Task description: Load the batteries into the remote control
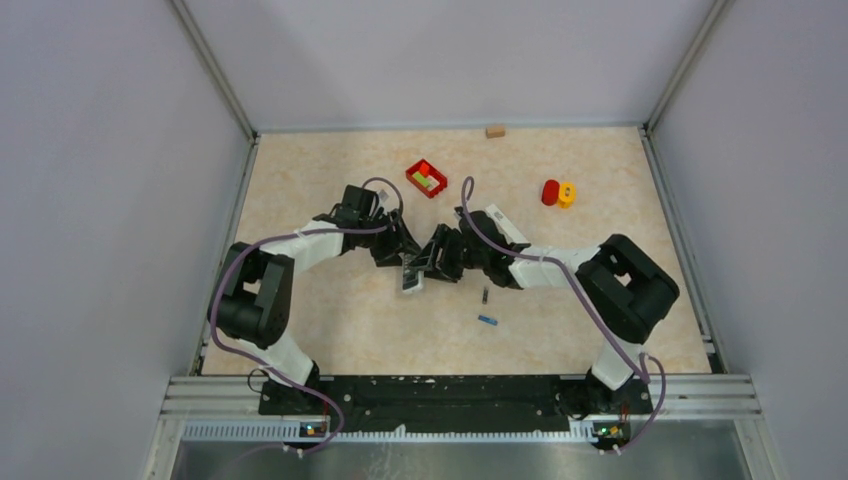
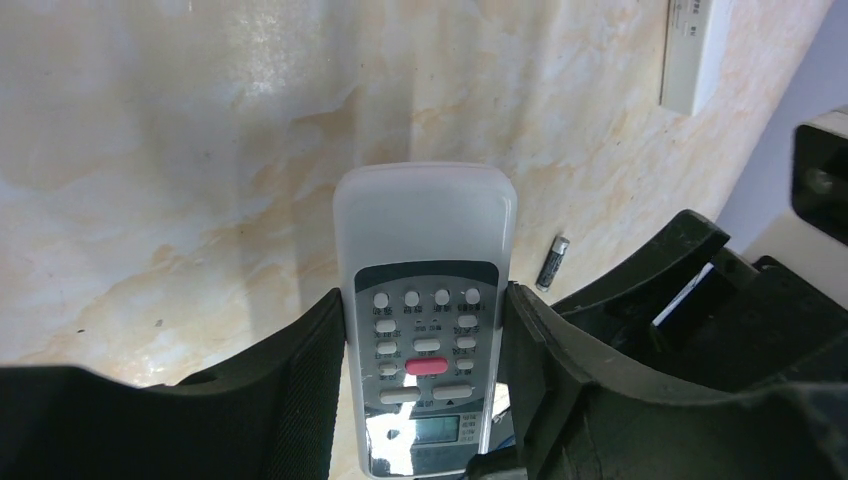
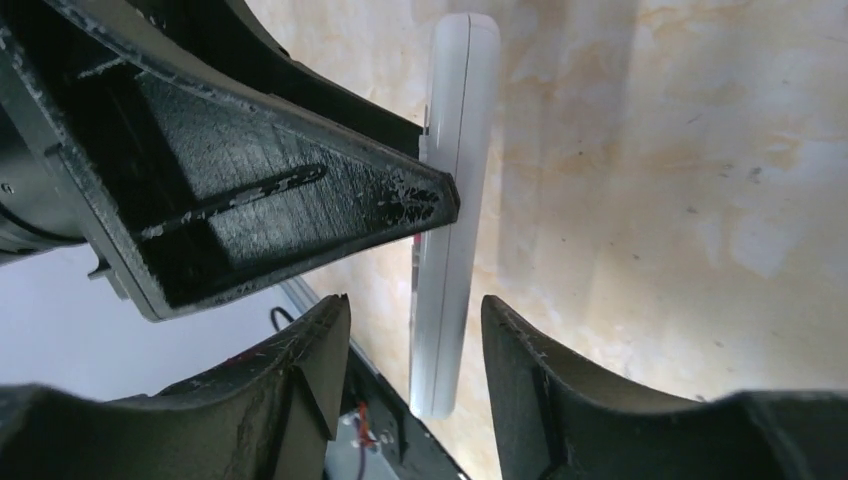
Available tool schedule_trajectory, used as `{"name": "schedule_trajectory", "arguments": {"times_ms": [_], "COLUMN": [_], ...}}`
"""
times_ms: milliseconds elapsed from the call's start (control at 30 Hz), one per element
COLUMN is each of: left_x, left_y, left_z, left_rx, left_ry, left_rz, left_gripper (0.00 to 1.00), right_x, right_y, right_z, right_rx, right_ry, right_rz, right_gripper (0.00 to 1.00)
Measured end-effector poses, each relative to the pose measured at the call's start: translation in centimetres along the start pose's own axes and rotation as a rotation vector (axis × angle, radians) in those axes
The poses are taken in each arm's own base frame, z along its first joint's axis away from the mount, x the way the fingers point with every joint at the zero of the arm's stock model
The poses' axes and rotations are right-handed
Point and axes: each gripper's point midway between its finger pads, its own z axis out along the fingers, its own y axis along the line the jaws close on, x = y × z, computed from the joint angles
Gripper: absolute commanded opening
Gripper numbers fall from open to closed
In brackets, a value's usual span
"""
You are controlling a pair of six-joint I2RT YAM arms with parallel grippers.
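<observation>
Where the table (image 1: 320, 180) runs back toward the rear wall, a small red tray (image 1: 411, 175) sits alone. It holds green and yellow pieces (image 1: 425, 179); what they are is too small to tell. No cell lies in it.

Centre of table, both arms meet over the remote control (image 2: 425, 250).
- Left gripper (image 2: 425, 295): clamped across the remote's width, one finger pressed to each long side. The button face with its red key is turned to the left wrist camera, and the far end sticks out past the fingertips.
- Right gripper (image 3: 415, 305): jaws parted and straddling the same remote edge-on, a finger on either flat side. A gap shows between each finger and the casing, wider on one side. Nothing is held.
- From the right wrist, one left finger (image 3: 300, 200) crosses the view and presses on the remote's edge.

Batteries, two seen, both loose on the table on the right arm's side of the remote:
- dark battery (image 1: 485, 295), near the grippers but apart from them; grey end visible from the left wrist.
- blue battery (image 1: 487, 320), just beyond it toward the arm bases.

Also noted: a white flat piece (image 2: 693, 50) beside the right arm, a wooden block (image 1: 495, 131) at the back edge, and a red and yellow object (image 1: 558, 193) far right.
</observation>
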Motion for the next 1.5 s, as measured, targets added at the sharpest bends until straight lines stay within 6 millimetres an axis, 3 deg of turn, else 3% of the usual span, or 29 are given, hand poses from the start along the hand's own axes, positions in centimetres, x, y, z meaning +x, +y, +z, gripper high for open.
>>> {"name": "schedule_trajectory", "arguments": {"times_ms": [133, 300, 500, 833, 967, 1067, 1200, 1333, 1500], "left_x": [0.0, -0.3, -0.9, -3.2, -3.4, -2.6, -1.4, -0.1, 1.8], "left_y": [-0.3, -0.7, -2.1, -3.1, -2.9, -3.7, -6.5, -8.9, -10.1], "left_z": [0.0, -0.8, -2.0, -4.3, -5.3, -5.8, -6.4, -7.5, -8.7], "left_rx": [0.015, 0.025, 0.065, 0.068, 0.073, 0.096, 0.170, 0.267, 0.347], "left_ry": [-0.006, -0.034, -0.080, -0.259, -0.374, -0.426, -0.471, -0.517, -0.566], "left_rz": [-0.007, 0.003, 0.038, 0.151, 0.233, 0.324, 0.524, 0.721, 0.941], "left_gripper": [0.52, 0.73, 0.98, 0.99, 0.99, 0.98, 0.92, 0.89, 0.88], "right_x": [0.3, 0.4, 0.3, -0.8, -2.3, -3.7, -4.8, -5.4, -6.1], "right_y": [0.4, 0.6, 1.3, 2.5, 1.7, 0.1, -0.7, -1.0, -0.5], "right_z": [0.8, 0.9, 0.9, -0.8, -2.0, -2.7, -3.5, -4.1, -4.8], "right_rx": [-0.034, -0.040, -0.060, -0.073, -0.071, -0.036, -0.021, -0.013, -0.014], "right_ry": [0.020, 0.024, 0.020, -0.007, -0.022, -0.041, -0.045, -0.030, -0.011], "right_rz": [0.066, 0.109, 0.119, 0.154, 0.232, 0.300, 0.349, 0.386, 0.414], "right_gripper": [0.34, 0.11, 0.03, 0.00, 0.00, 0.00, 0.00, 0.00, 0.00]}}
